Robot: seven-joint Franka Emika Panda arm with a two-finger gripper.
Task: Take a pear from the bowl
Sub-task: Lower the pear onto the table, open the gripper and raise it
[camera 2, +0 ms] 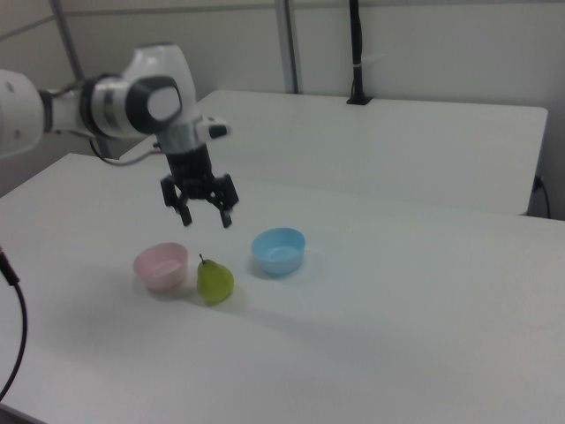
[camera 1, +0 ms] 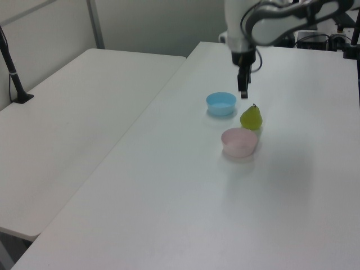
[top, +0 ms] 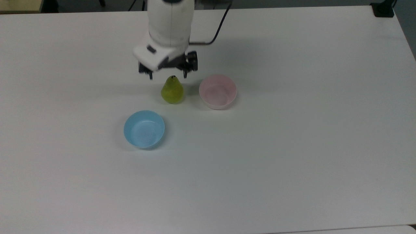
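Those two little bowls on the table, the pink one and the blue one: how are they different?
The pink bowl is pale pink with a whitish outside; the blue bowl is light blue all over. The pear stands on the table just beside the pink bowl, while the blue bowl sits farther from it. In the top view the pink bowl lies nearer the end effector than the blue bowl. Both are round, upright, empty and similar in size.
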